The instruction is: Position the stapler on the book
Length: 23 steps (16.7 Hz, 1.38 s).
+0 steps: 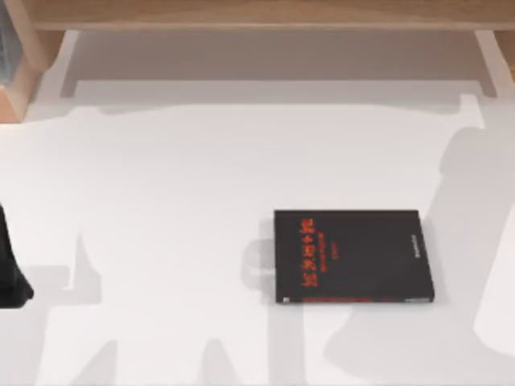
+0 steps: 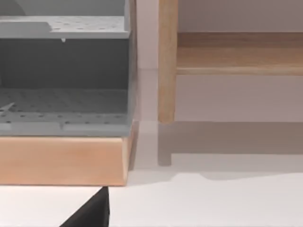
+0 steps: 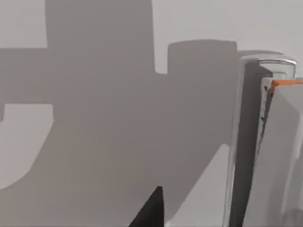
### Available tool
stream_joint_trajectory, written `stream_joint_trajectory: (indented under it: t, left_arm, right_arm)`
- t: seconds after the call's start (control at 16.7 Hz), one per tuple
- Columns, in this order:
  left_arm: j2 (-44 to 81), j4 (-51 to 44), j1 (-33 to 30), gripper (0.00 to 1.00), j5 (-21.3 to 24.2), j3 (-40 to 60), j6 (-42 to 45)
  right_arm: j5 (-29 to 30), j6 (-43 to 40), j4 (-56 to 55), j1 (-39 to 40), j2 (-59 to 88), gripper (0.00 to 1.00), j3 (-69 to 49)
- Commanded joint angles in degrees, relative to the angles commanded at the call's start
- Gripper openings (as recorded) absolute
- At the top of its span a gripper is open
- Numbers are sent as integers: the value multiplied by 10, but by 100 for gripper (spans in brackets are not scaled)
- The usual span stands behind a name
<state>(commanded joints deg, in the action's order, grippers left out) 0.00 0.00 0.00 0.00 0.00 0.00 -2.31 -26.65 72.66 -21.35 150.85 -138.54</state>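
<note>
Fingers (image 2: 91,215) of the left arm and fingers (image 3: 152,209) of the right arm show as dark tips, opening impossible to tell; book (image 1: 350,256) lies flat right of centre on the surface (image 1: 161,185); only shadow lies just beside its left edge.

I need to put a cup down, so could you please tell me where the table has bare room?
The widest bare patch of table lies between the parked left arm and the book. Another strip runs between the book and the wooden shelf behind. It is also bare just left of the book, where only shadow lies.
</note>
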Motion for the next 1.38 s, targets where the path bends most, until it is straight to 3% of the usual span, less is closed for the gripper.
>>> stream_joint_trajectory:
  t: [0.36,1.02,1.38]
  left_arm:
    - [0,0,0,100,0,0,0]
    - [0,0,0,100,0,0,0]
    - [0,0,0,100,0,0,0]
  right_arm:
    - [0,0,0,0,0,2,0]
    - [0,1,2,-1,-5,0,0]
    - [7,31,13,1,-112,0,38]
